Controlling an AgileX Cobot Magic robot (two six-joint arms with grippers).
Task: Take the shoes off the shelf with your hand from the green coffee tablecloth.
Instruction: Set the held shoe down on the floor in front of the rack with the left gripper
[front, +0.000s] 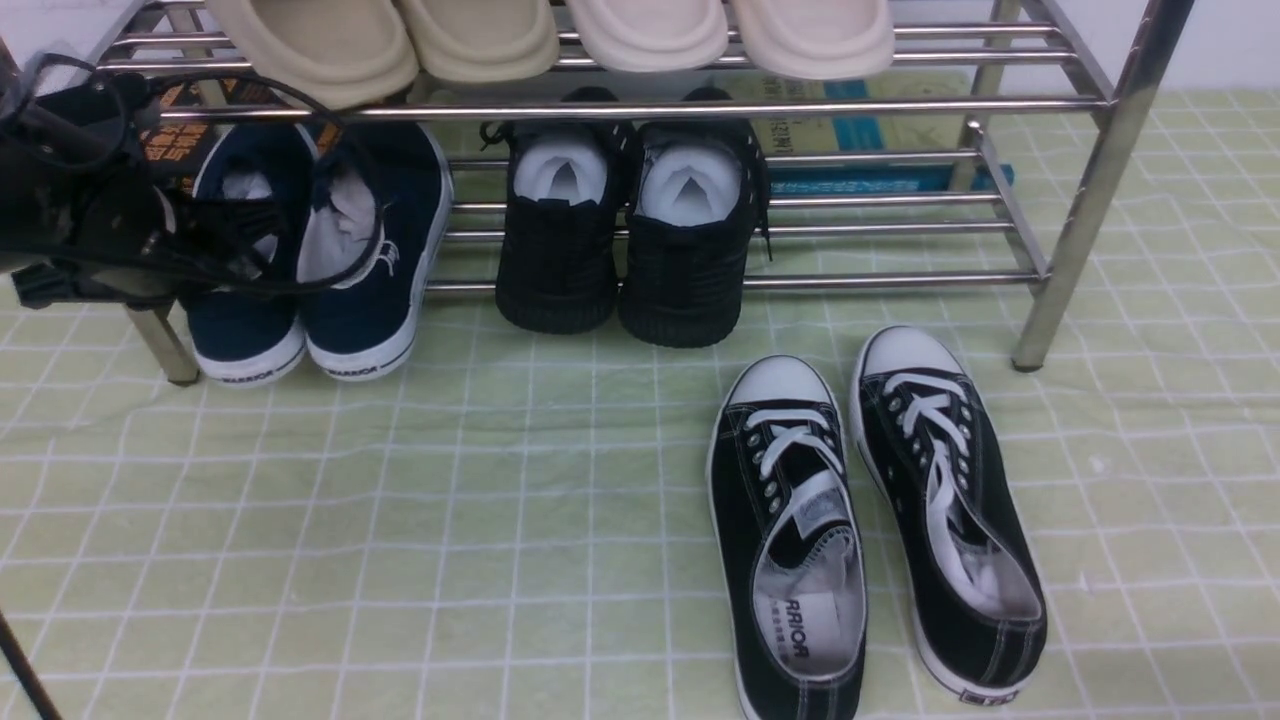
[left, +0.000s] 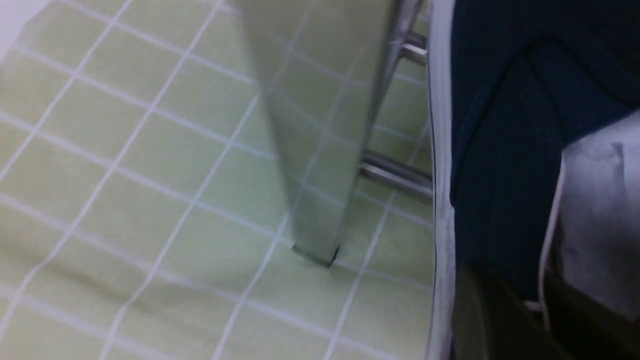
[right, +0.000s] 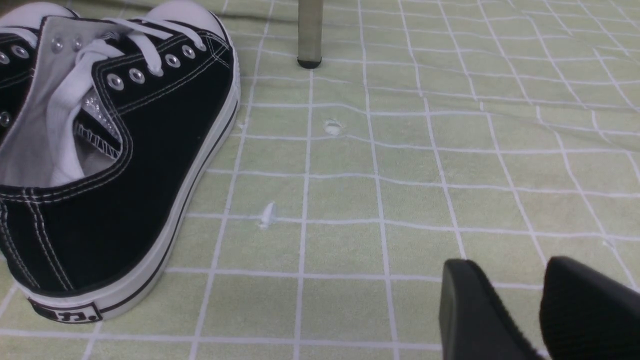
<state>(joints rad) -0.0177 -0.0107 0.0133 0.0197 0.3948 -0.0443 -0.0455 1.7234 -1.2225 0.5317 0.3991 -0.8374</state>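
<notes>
While the left pincer (front: 215, 250) hangs at the upper left of the front view, a black bulk wreathed in looping cables, its front end reaches over the openings of the navy shoes (front: 320, 250). That pair sits side by side at the left end of the lower tier of the shelf (front: 1080, 190), heels pointing toward the camera and tipped down to the green tablecloth (front: 500, 550) that covers the tabletop. In the left wrist view one shoe's blue wall and white sole fill the right of the frame, and dark, blurred fingers (left: 500, 335) show at the lower right by its collar; I cannot tell whether they are clamped on it. The right pincer (right: 510, 280) appears at the lower right of its own wrist view, its two black fingers parted with bare cloth between them, gripping nothing. Black knit shoes (front: 630, 240) stand on the same tier, just right of the navy pair, beige slippers (front: 550, 35) lie on the tier above, and black lace-up sneakers (front: 870, 520) rest on the cloth at the lower right.
</notes>
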